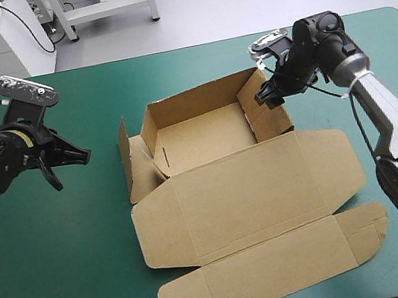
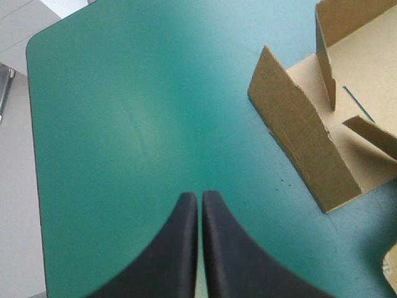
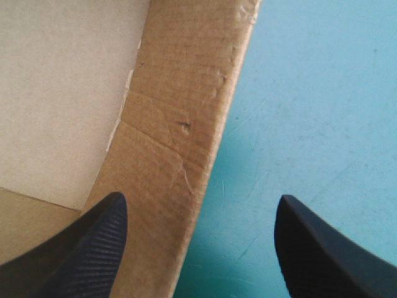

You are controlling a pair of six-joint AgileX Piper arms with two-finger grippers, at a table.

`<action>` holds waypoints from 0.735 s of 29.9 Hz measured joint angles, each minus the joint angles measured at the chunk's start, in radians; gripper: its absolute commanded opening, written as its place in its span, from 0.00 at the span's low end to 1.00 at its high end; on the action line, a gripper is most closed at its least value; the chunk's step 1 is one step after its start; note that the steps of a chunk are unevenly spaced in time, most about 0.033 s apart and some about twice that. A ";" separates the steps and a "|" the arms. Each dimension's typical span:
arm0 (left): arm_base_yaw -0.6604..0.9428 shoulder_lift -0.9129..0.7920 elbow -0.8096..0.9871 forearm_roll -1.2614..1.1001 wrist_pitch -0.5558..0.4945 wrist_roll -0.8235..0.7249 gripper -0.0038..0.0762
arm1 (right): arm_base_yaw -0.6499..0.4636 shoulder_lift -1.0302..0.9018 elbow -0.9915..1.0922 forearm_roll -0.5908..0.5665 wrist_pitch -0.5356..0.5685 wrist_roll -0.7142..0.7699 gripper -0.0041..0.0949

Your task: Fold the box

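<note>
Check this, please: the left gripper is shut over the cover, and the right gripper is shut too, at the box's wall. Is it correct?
Not fully. The right gripper is open, not shut: the right wrist view shows its fingers apart at the box's wall. The left gripper is shut over the cover, as you say.

A brown box (image 1: 204, 136) in the middle of the teal-green cover (image 1: 64, 258). Open like a tray at the far end, walls (image 1: 191, 104) up. Lid (image 1: 252, 186) flat at the near end.
</note>
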 measured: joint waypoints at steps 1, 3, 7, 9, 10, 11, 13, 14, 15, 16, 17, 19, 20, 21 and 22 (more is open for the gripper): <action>0.000 0.000 0.003 0.000 -0.001 -0.001 0.06 | 0.000 0.011 -0.001 0.000 0.000 0.000 0.68; 0.000 0.000 0.008 0.000 -0.001 -0.002 0.06 | 0.000 0.043 -0.001 0.000 -0.001 0.002 0.68; 0.000 0.000 0.008 0.000 -0.001 -0.003 0.06 | 0.000 0.105 -0.001 0.000 -0.003 0.013 0.67; 0.000 0.000 0.008 0.000 -0.001 -0.003 0.06 | 0.000 0.130 -0.001 0.000 -0.005 0.015 0.64; 0.000 0.000 0.008 0.000 -0.001 -0.003 0.06 | 0.000 0.138 -0.001 0.000 -0.005 0.018 0.60; 0.000 0.000 0.008 0.000 -0.001 -0.003 0.06 | 0.000 0.144 -0.001 0.000 -0.005 0.021 0.54; 0.000 0.000 0.008 0.000 -0.001 -0.003 0.06 | 0.000 0.150 -0.001 0.003 -0.005 0.025 0.41; 0.000 0.000 0.008 0.000 -0.001 -0.003 0.06 | 0.000 0.150 -0.001 0.007 -0.004 0.026 0.33; 0.000 0.000 0.008 0.000 -0.001 -0.003 0.06 | 0.000 0.150 -0.003 0.011 -0.004 0.026 0.25; 0.000 0.000 0.008 0.000 -0.001 -0.003 0.06 | 0.000 0.150 -0.005 0.015 -0.004 0.026 0.18; 0.000 0.000 0.008 0.000 -0.001 -0.003 0.06 | 0.000 0.150 -0.006 0.023 -0.004 0.026 0.10; 0.000 0.000 0.008 0.000 -0.001 -0.003 0.06 | 0.000 0.150 -0.006 0.029 -0.004 0.026 0.03; 0.000 0.000 0.008 0.000 -0.001 -0.003 0.06 | 0.000 0.150 -0.007 0.026 -0.006 0.029 0.03; 0.000 0.000 0.008 0.000 -0.001 -0.003 0.06 | 0.000 0.150 -0.007 0.026 -0.010 0.034 0.02; 0.000 0.000 0.008 0.000 -0.001 -0.003 0.06 | 0.000 0.150 -0.007 0.023 -0.012 0.037 0.02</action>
